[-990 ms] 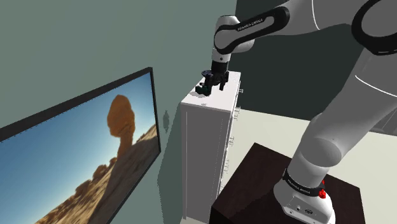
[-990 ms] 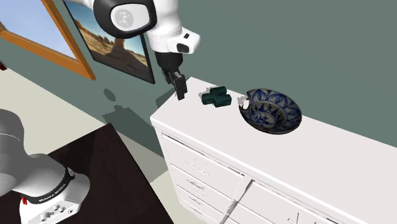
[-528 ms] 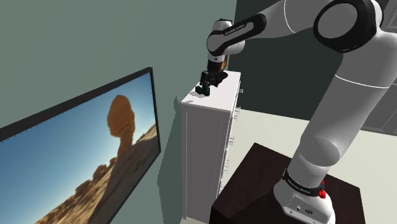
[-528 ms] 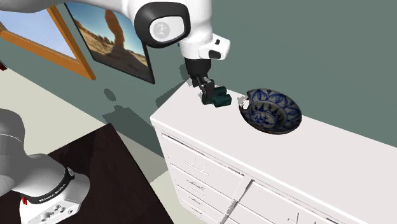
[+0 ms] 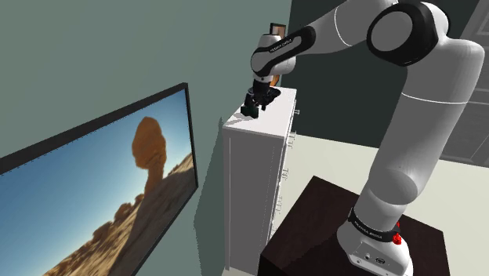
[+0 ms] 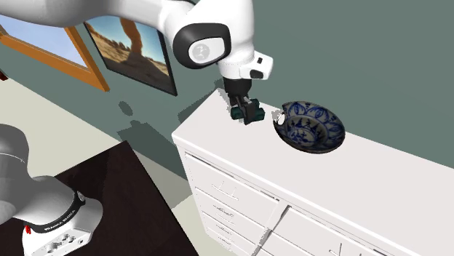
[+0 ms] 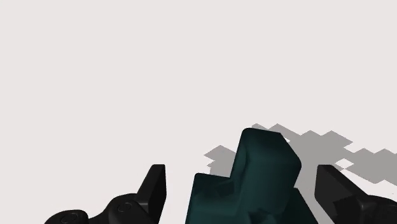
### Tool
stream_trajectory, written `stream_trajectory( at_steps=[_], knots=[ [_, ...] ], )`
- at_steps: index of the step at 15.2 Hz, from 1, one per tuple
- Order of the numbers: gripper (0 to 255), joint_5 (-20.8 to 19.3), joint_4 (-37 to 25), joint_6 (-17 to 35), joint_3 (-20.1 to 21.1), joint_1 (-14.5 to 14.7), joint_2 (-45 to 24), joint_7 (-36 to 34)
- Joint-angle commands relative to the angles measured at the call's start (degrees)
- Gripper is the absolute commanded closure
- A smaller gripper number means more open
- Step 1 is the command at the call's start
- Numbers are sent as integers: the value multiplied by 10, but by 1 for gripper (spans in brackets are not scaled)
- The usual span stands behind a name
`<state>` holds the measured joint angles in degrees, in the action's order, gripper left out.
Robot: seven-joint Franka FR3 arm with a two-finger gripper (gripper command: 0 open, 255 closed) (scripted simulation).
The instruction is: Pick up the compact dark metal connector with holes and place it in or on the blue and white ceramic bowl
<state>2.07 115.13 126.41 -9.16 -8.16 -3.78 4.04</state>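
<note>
The dark teal connector (image 6: 251, 113) lies on the white dresser top (image 6: 349, 185), a short way from the blue and white bowl (image 6: 314, 128). My gripper (image 6: 243, 108) has come down over the connector. In the wrist view its fingers (image 7: 154, 184) stand apart on either side of the connector (image 7: 261, 178), with small gaps to it, so the gripper (image 7: 242, 172) is open. The bowl sits upright with nothing in it. From the shoulder view the gripper (image 5: 255, 106) hangs at the connector (image 5: 249, 113) on the dresser's near end.
A small white object (image 6: 277, 116) lies against the bowl's rim on the connector's side. The dresser (image 5: 251, 165) stands against a grey-green wall with a framed desert picture (image 5: 94, 188). The dark stand box (image 5: 345, 235) sits below, beside the dresser.
The gripper moved from the dresser's corner edge along the top to the connector and lowered around it. The connector and the bowl have not moved.
</note>
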Motion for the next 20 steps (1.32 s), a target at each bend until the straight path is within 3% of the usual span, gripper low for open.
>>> stream_trajectory(
  at_steps=[1,9,10,20],
  knots=[
    [0,3,6,18,0,0,-12,2],
    [0,3,6,18,0,0,-12,2],
    [255,3,6,18,0,0,-12,2],
    [255,2,1,11,0,0,-9,1]
  ],
)
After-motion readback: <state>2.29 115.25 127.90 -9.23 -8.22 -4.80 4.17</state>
